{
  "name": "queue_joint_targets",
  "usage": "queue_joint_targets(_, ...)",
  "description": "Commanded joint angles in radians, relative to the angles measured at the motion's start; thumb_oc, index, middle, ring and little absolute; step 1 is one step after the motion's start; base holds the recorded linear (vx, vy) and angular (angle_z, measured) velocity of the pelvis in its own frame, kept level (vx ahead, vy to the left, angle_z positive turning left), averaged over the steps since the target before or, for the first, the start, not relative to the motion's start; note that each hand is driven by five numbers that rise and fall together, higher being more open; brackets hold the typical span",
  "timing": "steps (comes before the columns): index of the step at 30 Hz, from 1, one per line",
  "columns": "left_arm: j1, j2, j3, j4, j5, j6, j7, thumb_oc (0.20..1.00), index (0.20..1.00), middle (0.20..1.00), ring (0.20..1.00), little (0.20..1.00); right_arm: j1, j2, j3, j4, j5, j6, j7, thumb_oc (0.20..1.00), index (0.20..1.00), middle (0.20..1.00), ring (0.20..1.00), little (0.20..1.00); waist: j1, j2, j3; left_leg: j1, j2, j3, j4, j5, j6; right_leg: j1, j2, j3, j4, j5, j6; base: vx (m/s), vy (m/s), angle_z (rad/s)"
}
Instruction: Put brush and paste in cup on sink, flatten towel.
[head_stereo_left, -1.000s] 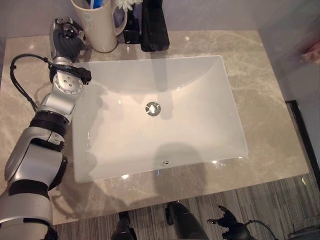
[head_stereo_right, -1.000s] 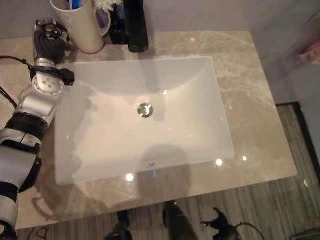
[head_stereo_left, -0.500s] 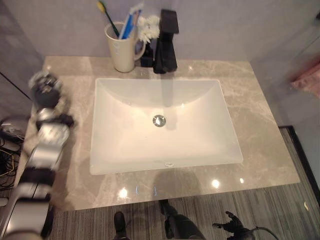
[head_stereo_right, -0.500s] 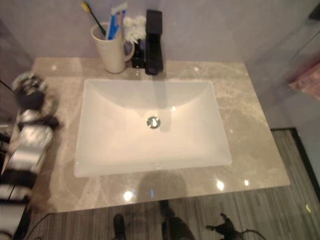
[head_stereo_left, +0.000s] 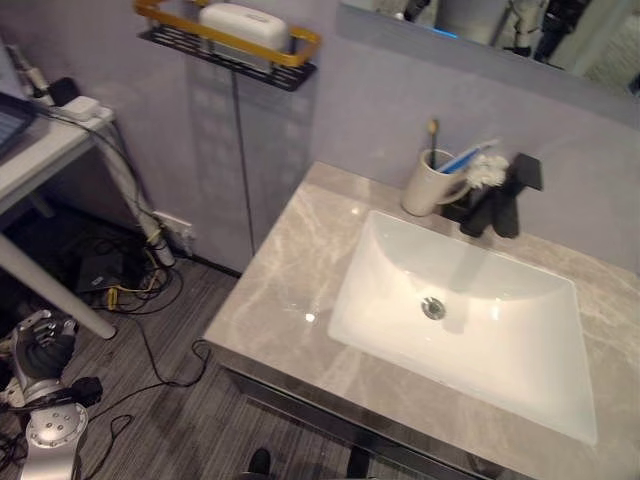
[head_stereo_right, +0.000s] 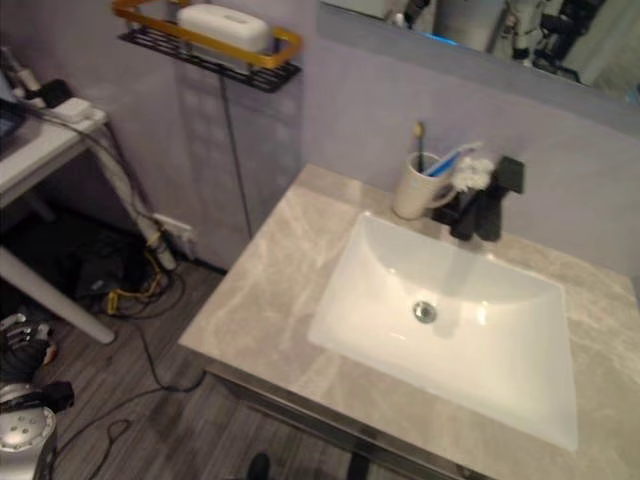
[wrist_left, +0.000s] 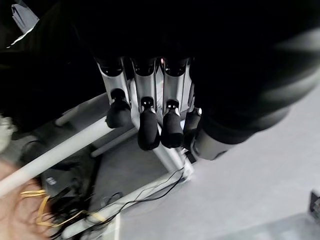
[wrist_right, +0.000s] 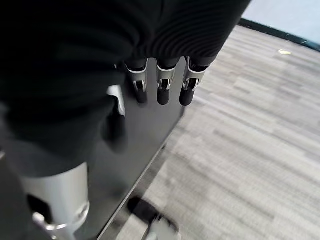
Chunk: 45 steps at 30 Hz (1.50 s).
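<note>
Left hand (head_stereo_left: 40, 350) hangs low at eight o'clock in the head views, over the grey plank floor (head_stereo_left: 190, 420), its fingers (wrist_left: 148, 127) loosely curled and holding nothing. Right hand (wrist_right: 160, 80) shows in its wrist view with fingers relaxed and empty above the floor. Brush (head_stereo_left: 433, 140) and paste (head_stereo_left: 466, 157) stand in the cream cup (head_stereo_left: 428, 187) at two o'clock on the marble counter (head_stereo_left: 290, 290), beside the black faucet (head_stereo_left: 500, 195) behind the white sink (head_stereo_left: 560, 390). At eleven o'clock a wall shelf (head_stereo_left: 225, 45) carries a white object (head_stereo_left: 245, 22).
</note>
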Motion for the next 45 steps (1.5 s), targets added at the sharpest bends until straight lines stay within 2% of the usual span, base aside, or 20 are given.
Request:
queue_joint_targets(1, -0.056, 0.056, -0.03, -0.099, 0.042, -0.054, -0.053, 0.2, 0.2, 0.2, 0.2, 0.2, -0.035, -0.002, 0.015, -0.057, 0.067, -0.02, -0.014, 1.0, 1.0, 1.0, 1.0, 1.0, -0.043, 0.002, 0.024, -0.016, -0.012, 0.049, 0.064, -0.04, -0.022, 0.013, -0.046, 0.048, 0.004, 0.234, 0.099, -0.06, 0.169, 0.11)
queue_joint_targets(3, -0.055, 0.038, -0.038, -0.08, 0.029, -0.058, -0.044, 0.2, 0.2, 0.2, 0.2, 0.2, -0.032, 0.002, 0.002, -0.08, 0.093, -0.026, -0.022, 1.0, 1.0, 1.0, 1.0, 1.0, -0.051, 0.007, 0.032, -0.022, -0.02, 0.06, 0.07, -0.041, -0.02, 0.0, -0.063, 0.051, -0.013, 0.278, 0.11, -0.12, 0.197, -0.02)
queue_joint_targets(5, -0.075, 0.018, -0.055, 0.013, 0.043, -0.058, 0.01, 0.2, 0.2, 0.2, 0.2, 0.2, -0.032, 0.008, 0.015, -0.092, 0.102, -0.034, -0.027, 1.0, 1.0, 1.0, 1.0, 1.0, -0.052, 0.017, 0.044, -0.032, -0.022, 0.085, 0.089, -0.037, -0.017, -0.018, -0.057, 0.027, -0.019, 0.263, 0.108, -0.17, 0.251, -0.55)
queue_joint_targets(6, -0.055, -0.022, -0.026, 0.132, -0.002, -0.039, 0.04, 0.2, 0.2, 0.2, 0.2, 0.2, -0.011, 0.011, 0.023, -0.063, 0.079, -0.029, -0.039, 1.0, 1.0, 1.0, 1.0, 1.0, -0.036, 0.036, 0.047, -0.023, 0.008, 0.14, 0.058, -0.014, -0.012, -0.004, 0.001, -0.022, 0.045, 0.109, 0.081, -0.15, 0.18, -0.93)
queue_joint_targets(9, -0.036, -0.012, -0.006, 0.289, 0.035, -0.012, 0.07, 0.2, 0.2, 0.2, 0.2, 0.2, 0.012, 0.008, 0.023, -0.023, 0.052, -0.029, -0.04, 1.0, 1.0, 1.0, 1.0, 1.0, -0.023, 0.029, 0.023, -0.026, 0.029, 0.196, 0.005, 0.029, -0.018, 0.03, 0.024, -0.035, 0.045, 0.057, 0.075, -0.2, 0.093, -0.94)
queue_joint_targets(11, -0.037, 0.008, -0.015, 0.384, 0.053, 0.001, 0.085, 0.2, 0.2, 0.2, 0.2, 0.2, 0.015, 0.003, 0.01, -0.01, 0.048, -0.028, -0.047, 1.0, 1.0, 1.0, 1.0, 1.0, -0.008, 0.046, 0.03, -0.028, 0.063, 0.243, -0.003, 0.052, -0.016, 0.033, 0.017, -0.077, 0.13, 0.019, 0.069, -0.17, -0.014, -1.33)
queue_joint_targets(16, -0.029, -0.041, -0.017, 0.576, 0.025, 0.022, 0.103, 0.2, 0.2, 0.2, 0.2, 0.2, 0.013, -0.02, 0.0, 0.009, 0.029, -0.029, -0.063, 1.0, 1.0, 1.0, 1.0, 1.0, 0.0, 0.055, 0.016, -0.04, 0.084, 0.34, -0.011, 0.08, -0.004, 0.093, 0.048, -0.064, 0.257, -0.053, 0.053, -0.17, 0.031, -0.84)
queue_joint_targets(20, -0.04, -0.096, -0.017, 0.787, -0.015, 0.051, 0.086, 0.2, 0.2, 0.2, 0.2, 0.2, -0.009, -0.032, 0.027, 0.003, 0.005, -0.027, -0.08, 1.0, 1.0, 1.0, 1.0, 1.0, 0.025, 0.028, 0.01, -0.06, 0.105, 0.456, -0.004, 0.105, -0.021, 0.161, 0.061, -0.14, 0.113, -0.091, 0.049, -0.19, -0.136, -1.01)
queue_joint_targets(25, -0.073, -0.171, -0.002, 1.035, -0.081, 0.101, 0.037, 0.2, 0.2, 0.2, 0.2, 0.2, -0.023, -0.073, 0.051, -0.028, -0.035, -0.022, -0.076, 1.0, 1.0, 1.0, 1.0, 1.0, -0.006, 0.043, 0.014, -0.063, 0.156, 0.5, -0.004, 0.151, -0.054, 0.166, 0.121, -0.1, 0.032, -0.156, 0.012, -0.11, -0.175, -0.91)
queue_joint_targets(29, -0.069, -0.212, 0.015, 1.114, -0.126, 0.132, -0.009, 0.2, 0.2, 0.2, 0.2, 0.2, -0.03, -0.108, 0.066, -0.056, -0.064, -0.019, -0.067, 1.0, 1.0, 1.0, 1.0, 1.0, -0.016, 0.054, 0.021, -0.067, 0.19, 0.52, -0.002, 0.18, -0.072, 0.157, 0.148, -0.068, 0.007, -0.165, -0.007, -0.07, -0.139, -0.45)
queue_joint_targets(33, -0.088, -0.264, -0.073, 1.146, -0.049, 0.167, -0.101, 0.2, 0.2, 0.2, 0.2, 0.2, -0.044, -0.146, 0.081, -0.093, -0.083, -0.019, -0.05, 1.0, 1.0, 1.0, 1.0, 1.0, -0.03, 0.071, 0.04, -0.079, 0.203, 0.479, 0.006, 0.2, -0.086, 0.153, 0.179, -0.01, -0.031, -0.161, -0.027, -0.07, -0.122, -0.32)
queue_joint_targets(35, -0.116, -0.278, -0.155, 1.133, 0.018, 0.166, -0.136, 0.2, 0.2, 0.2, 0.2, 0.2, -0.061, -0.158, 0.089, -0.096, -0.08, -0.02, -0.037, 1.0, 1.0, 1.0, 1.0, 1.0, -0.027, 0.075, 0.049, -0.098, 0.193, 0.396, 0.019, 0.2, -0.091, 0.143, 0.187, 0.012, -0.03, -0.159, -0.036, -0.07, -0.086, -0.22)
queue_joint_targets(36, -0.117, -0.278, -0.155, 1.134, 0.018, 0.166, -0.136, 0.2, 0.2, 0.2, 0.2, 0.2, -0.061, -0.158, 0.089, -0.096, -0.08, -0.02, -0.037, 1.0, 1.0, 1.0, 1.0, 1.0, -0.026, 0.076, 0.047, -0.102, 0.195, 0.396, 0.02, 0.201, -0.091, 0.139, 0.188, 0.013, -0.031, -0.157, -0.037, -0.05, -0.07, -0.45)
queue_joint_targets(37, -0.128, -0.285, -0.198, 1.122, 0.036, 0.163, -0.161, 0.2, 0.2, 0.2, 0.2, 0.2, -0.068, -0.161, 0.096, -0.112, -0.074, -0.023, -0.032, 1.0, 1.0, 1.0, 1.0, 1.0, -0.024, 0.075, 0.055, -0.106, 0.176, 0.323, 0.033, 0.189, -0.089, 0.135, 0.192, 0.027, -0.023, -0.159, -0.042, -0.04, -0.051, -0.51)
queue_joint_targets(38, -0.143, -0.289, -0.209, 1.128, 0.028, 0.166, -0.185, 0.294, 0.294, 0.294, 0.294, 0.294, -0.075, -0.164, 0.1, -0.116, -0.071, -0.024, -0.026, 1.0, 1.0, 1.0, 1.0, 1.0, -0.021, 0.075, 0.059, -0.119, 0.161, 0.266, 0.046, 0.179, -0.087, 0.127, 0.195, 0.036, -0.016, -0.158, -0.047, -0.05, -0.083, -0.25)
queue_joint_targets(39, -0.155, -0.297, -0.244, 1.141, 0.039, 0.169, -0.231, 0.959, 0.959, 0.959, 0.959, 0.959, -0.089, -0.168, 0.111, -0.119, -0.065, -0.025, -0.017, 1.0, 1.0, 1.0, 1.0, 1.0, -0.016, 0.073, 0.064, -0.124, 0.13, 0.181, 0.065, 0.153, -0.077, 0.119, 0.2, 0.057, -0.007, -0.155, -0.052, -0.04, -0.072, -0.22)
queue_joint_targets(40, -0.169, -0.3, -0.275, 1.148, 0.07, 0.171, -0.236, 1.0, 1.0, 1.0, 1.0, 1.0, -0.104, -0.168, 0.123, -0.114, -0.067, -0.026, -0.004, 1.0, 1.0, 1.0, 1.0, 1.0, -0.013, 0.072, 0.065, -0.124, 0.1, 0.115, 0.084, 0.126, -0.067, 0.11, 0.205, 0.085, 0.0, -0.151, -0.054, -0.01, -0.085, -0.42)
queue_joint_targets(41, -0.191, -0.317, -0.34, 1.139, 0.127, 0.17, -0.237, 1.0, 1.0, 1.0, 1.0, 1.0, -0.124, -0.159, 0.153, -0.122, -0.074, -0.027, 0.009, 1.0, 1.0, 1.0, 1.0, 1.0, -0.001, 0.067, 0.066, -0.123, 0.027, -0.016, 0.141, 0.074, -0.053, 0.098, 0.223, 0.157, 0.006, -0.144, -0.056, 0.0, -0.05, -0.73)
queue_joint_targets(43, -0.206, -0.325, -0.375, 1.131, 0.15, 0.17, -0.242, 1.0, 1.0, 1.0, 1.0, 1.0, -0.129, -0.156, 0.169, -0.136, -0.079, -0.028, 0.014, 1.0, 1.0, 1.0, 1.0, 1.0, 0.002, 0.067, 0.066, -0.126, -0.002, -0.062, 0.164, 0.058, -0.047, 0.092, 0.231, 0.197, 0.006, -0.137, -0.053, 0.03, 0.011, -1.56)
queue_joint_targets(45, -0.23, -0.343, -0.463, 1.095, 0.201, 0.164, -0.273, 1.0, 1.0, 1.0, 1.0, 1.0, -0.115, -0.145, 0.176, -0.11, -0.084, -0.027, 0.026, 1.0, 1.0, 1.0, 1.0, 1.0, -0.018, 0.084, 0.04, -0.094, -0.002, -0.031, 0.125, 0.051, -0.03, 0.087, 0.239, 0.233, 0.001, -0.13, -0.049, 0.09, 0.112, -1.23)
